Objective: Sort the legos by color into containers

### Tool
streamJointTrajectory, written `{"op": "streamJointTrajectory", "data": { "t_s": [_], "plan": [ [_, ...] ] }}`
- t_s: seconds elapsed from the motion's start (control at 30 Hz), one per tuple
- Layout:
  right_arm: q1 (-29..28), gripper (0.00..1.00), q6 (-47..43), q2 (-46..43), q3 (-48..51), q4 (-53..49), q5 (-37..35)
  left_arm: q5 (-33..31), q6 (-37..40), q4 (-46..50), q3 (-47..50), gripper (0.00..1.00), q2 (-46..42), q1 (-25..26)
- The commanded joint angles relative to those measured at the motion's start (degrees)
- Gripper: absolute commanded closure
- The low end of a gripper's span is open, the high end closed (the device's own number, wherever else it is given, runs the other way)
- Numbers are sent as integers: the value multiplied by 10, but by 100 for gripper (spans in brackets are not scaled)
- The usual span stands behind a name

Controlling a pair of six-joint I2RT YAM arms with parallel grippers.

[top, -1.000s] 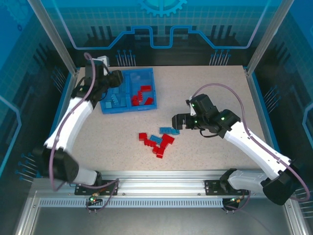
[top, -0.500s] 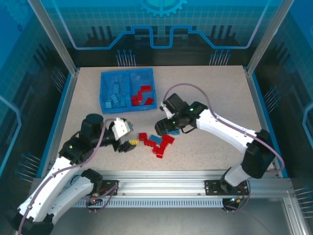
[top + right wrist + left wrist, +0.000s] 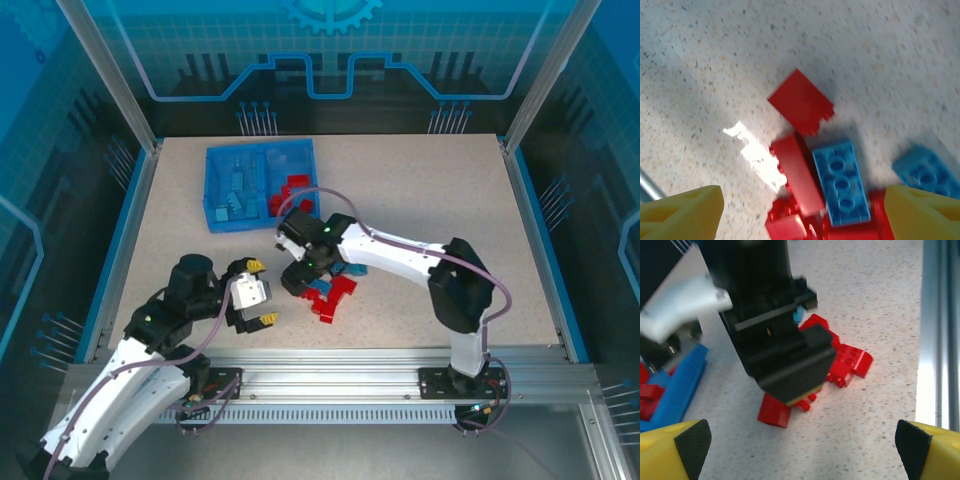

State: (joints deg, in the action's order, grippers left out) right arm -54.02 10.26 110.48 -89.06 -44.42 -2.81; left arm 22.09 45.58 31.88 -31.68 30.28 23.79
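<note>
We see the right tool point(image 3: 802, 212) spread wide and empty, directly above the loose pile of red and light blue legos point(image 3: 328, 292) mid-desk point(image 3: 450, 200). Our left tool point(image 3: 801, 445) gapes empty too, just left of the pile, nearer the front edge. The tray point(image 3: 260, 147), with blue bricks left and red right, sits toward the far-left corner

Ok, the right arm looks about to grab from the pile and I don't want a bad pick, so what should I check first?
1. Right gripper open and empty: ok.
2. Bricks under it: ok, red bricks and a light blue brick.
3. One brick isolated: not ok, they touch.
4. Left gripper open and empty: ok.
5. Gap between the two arms: ok, they are close but not touching.
6. Tray free of arms: ok.
</note>
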Motion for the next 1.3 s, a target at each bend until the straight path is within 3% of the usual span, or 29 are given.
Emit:
{"op": "streamJointTrajectory", "data": {
  "t_s": [0.0, 0.23, 0.6, 0.87, 1.07, 1.27],
  "plan": [
    [-4, 13, -58, 51, -43, 8, -3, -63, 15, 5, 10, 1, -35, 1],
    [-3, 18, -95, 135, -105, -7, 34, -71, -14, -37, 43, 1, -102, 1],
    [4, 51, -94, 180, -121, -2, 51, -67, -2, -30, 56, 1, -101, 1],
    [25, 69, -84, 145, -114, 11, 48, -73, -3, -39, 61, 1, -101, 0],
    [50, 76, -54, 80, -118, 40, 45, -78, -14, -59, 64, 1, -110, 0],
    [85, 76, -4, 15, -147, 101, -33, -118, -63, -119, 76, 1, -125, -1]
  ]
}}
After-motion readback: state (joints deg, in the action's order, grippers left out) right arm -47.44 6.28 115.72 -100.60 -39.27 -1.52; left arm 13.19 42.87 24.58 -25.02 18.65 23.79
